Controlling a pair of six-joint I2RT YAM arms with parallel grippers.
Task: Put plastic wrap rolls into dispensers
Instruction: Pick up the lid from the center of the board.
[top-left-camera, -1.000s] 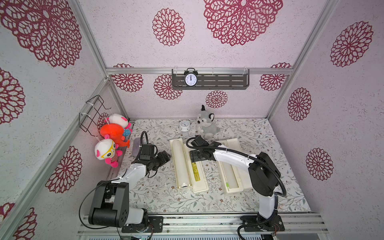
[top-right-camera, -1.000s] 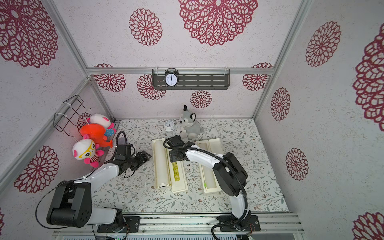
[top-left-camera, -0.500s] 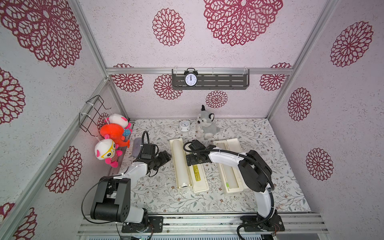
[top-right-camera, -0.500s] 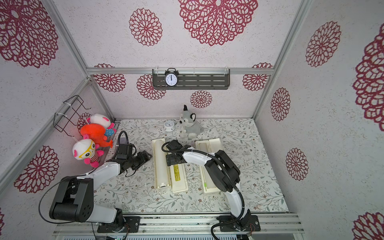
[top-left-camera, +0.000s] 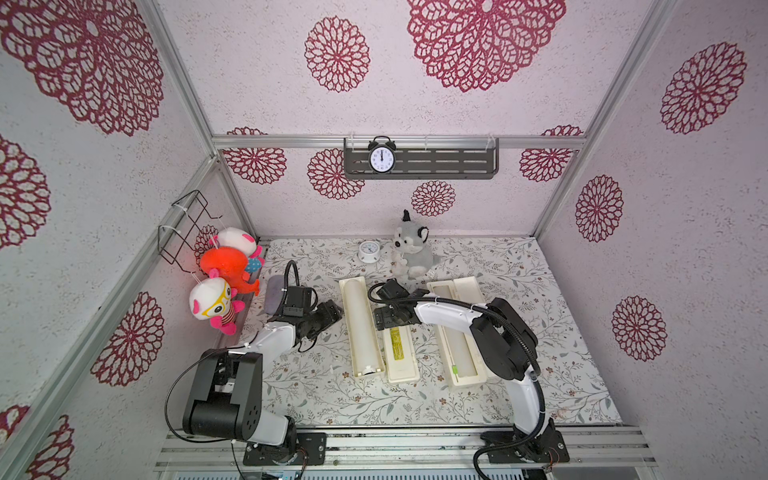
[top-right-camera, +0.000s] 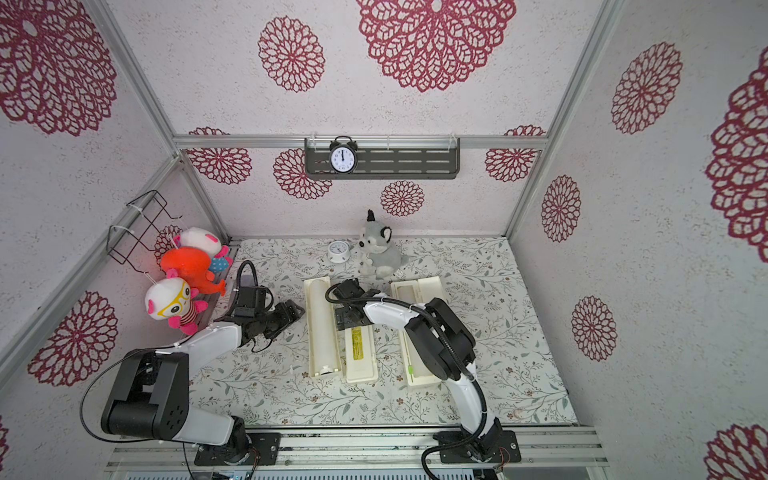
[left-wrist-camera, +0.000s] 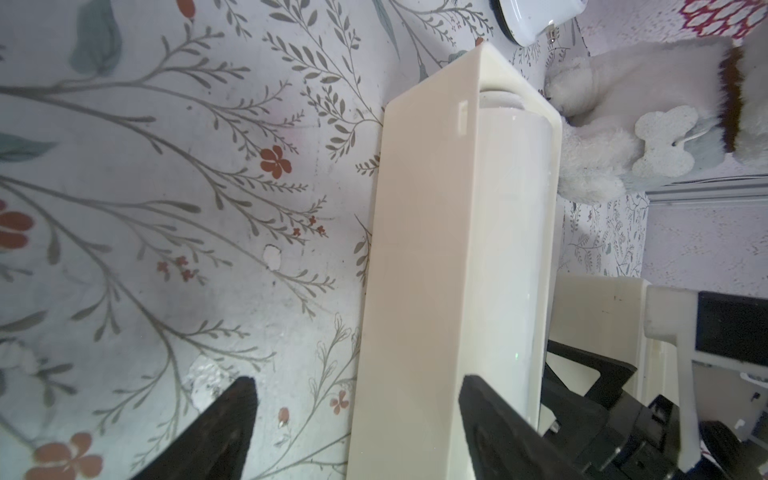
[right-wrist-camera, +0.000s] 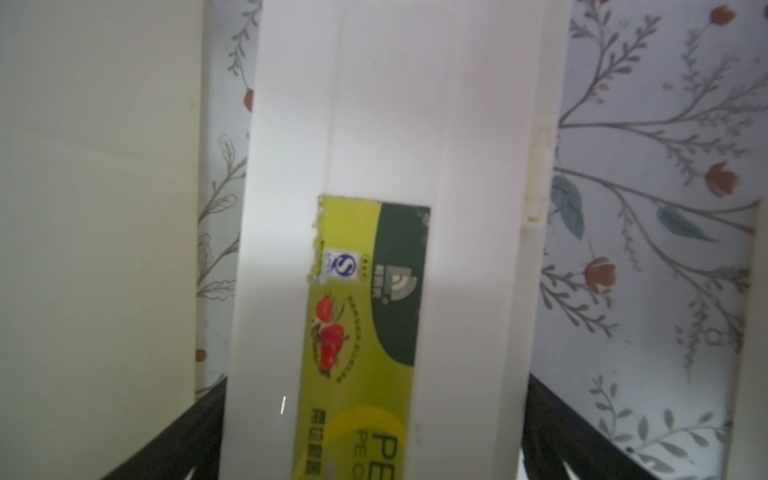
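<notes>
Centre dispenser (top-left-camera: 368, 370): open, lid (top-left-camera: 401, 365) flat at its 3 o'clock.
Second dispenser (top-left-camera: 469, 378): open, further toward 3 o'clock.
Roll (top-left-camera: 359, 320): lying inside centre dispenser.
Right gripper (top-left-camera: 392, 326): spread wide astride lid, gripping nothing.
Left gripper (top-left-camera: 328, 313): parted, empty, at centre dispenser's 9 o'clock.

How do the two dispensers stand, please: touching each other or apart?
Apart: both top views show floral mat between the left dispenser and the right dispenser.

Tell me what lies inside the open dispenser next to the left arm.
A white plastic wrap roll lies lengthwise in the dispenser, filling nearly its whole length. The tray floor under the roll is covered, so whatever sits beneath cannot be seen.
</notes>
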